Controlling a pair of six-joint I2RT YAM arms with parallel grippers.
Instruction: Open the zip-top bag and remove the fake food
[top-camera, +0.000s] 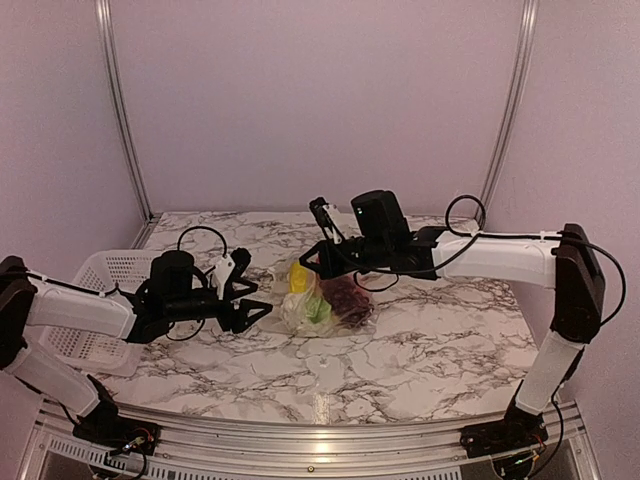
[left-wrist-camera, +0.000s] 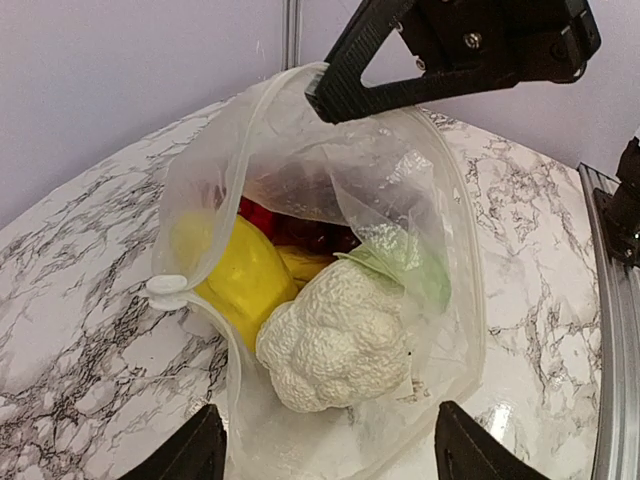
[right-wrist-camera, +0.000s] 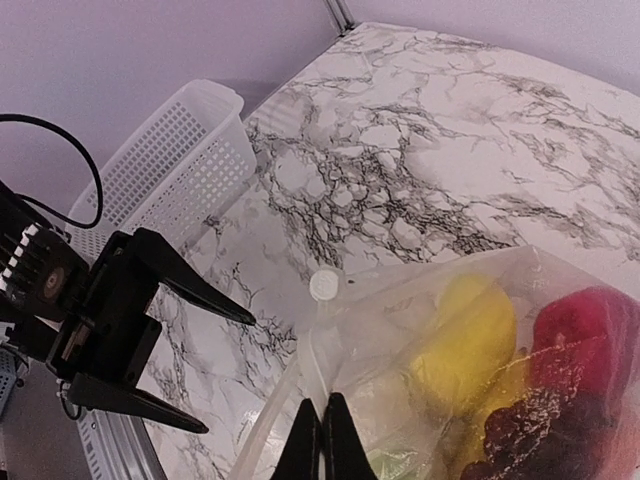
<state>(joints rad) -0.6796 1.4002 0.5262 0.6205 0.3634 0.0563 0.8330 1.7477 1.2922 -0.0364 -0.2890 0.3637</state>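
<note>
The bag (top-camera: 325, 305) lies at the middle of the worktop (top-camera: 450, 340), rim pinched by the closed right end effector (right-wrist-camera: 322, 440), fake food (left-wrist-camera: 335, 340) inside; removal appears in hand, and the open left end effector (top-camera: 260, 290) beside the mouth must next reach in.

My right fingers (right-wrist-camera: 333, 437) pinched shut on rim of zip-top bag (right-wrist-camera: 400, 300), yellow piece (right-wrist-camera: 465, 335), red piece (right-wrist-camera: 585, 330), dark grape bunch (right-wrist-camera: 540, 430) inside, left fingers (right-wrist-camera: 185, 280) spread, white lattice basket (right-wrist-camera: 170, 170) on counter (right-wrist-camera: 450, 150).
</note>
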